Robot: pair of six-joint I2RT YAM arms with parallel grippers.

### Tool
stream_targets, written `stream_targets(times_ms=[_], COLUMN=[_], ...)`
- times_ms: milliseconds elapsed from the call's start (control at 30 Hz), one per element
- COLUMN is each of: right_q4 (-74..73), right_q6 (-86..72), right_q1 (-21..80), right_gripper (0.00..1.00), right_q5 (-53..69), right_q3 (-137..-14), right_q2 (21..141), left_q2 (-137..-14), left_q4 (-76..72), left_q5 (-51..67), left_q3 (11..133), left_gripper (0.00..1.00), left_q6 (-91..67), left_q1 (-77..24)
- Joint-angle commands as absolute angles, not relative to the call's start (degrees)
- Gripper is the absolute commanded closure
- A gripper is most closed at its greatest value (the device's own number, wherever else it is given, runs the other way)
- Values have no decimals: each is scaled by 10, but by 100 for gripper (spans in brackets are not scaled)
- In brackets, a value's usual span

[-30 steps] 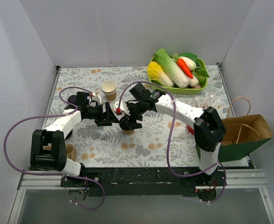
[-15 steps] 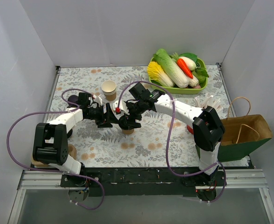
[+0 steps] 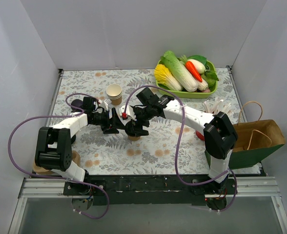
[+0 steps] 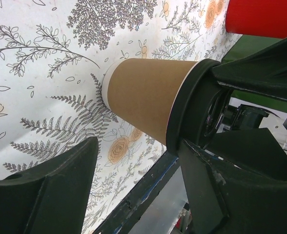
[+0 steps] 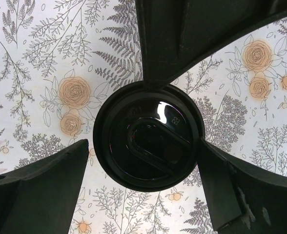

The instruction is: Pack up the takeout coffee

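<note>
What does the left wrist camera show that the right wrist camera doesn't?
Only the left wrist view shows the takeout coffee from the side, with its tan paper wall, and a red cup beyond it. Only the right wrist view looks straight down on the top face of the black lid, with its raised sip tab. Both views show that same lidded cup standing on the floral tablecloth.
</note>
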State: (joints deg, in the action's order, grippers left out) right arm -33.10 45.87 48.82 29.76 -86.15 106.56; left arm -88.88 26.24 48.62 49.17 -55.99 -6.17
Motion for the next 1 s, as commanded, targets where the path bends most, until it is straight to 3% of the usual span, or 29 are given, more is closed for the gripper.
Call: stream_targets(times_ms=[0,967], right_q4=[-359,-332], right_q6=[438,334], right_q1=[489,466], right_gripper=[3,2], right_q5=[302,311], right_q3=[-860,-911], right_q2=[1051,1052], left_q2=[-891,-889], left_q4=[250,259], left_q5=[494,484], left_q3=[497,498], left_gripper=[35,36], left_q6=[-562,-547], left_q1=[-65,-70])
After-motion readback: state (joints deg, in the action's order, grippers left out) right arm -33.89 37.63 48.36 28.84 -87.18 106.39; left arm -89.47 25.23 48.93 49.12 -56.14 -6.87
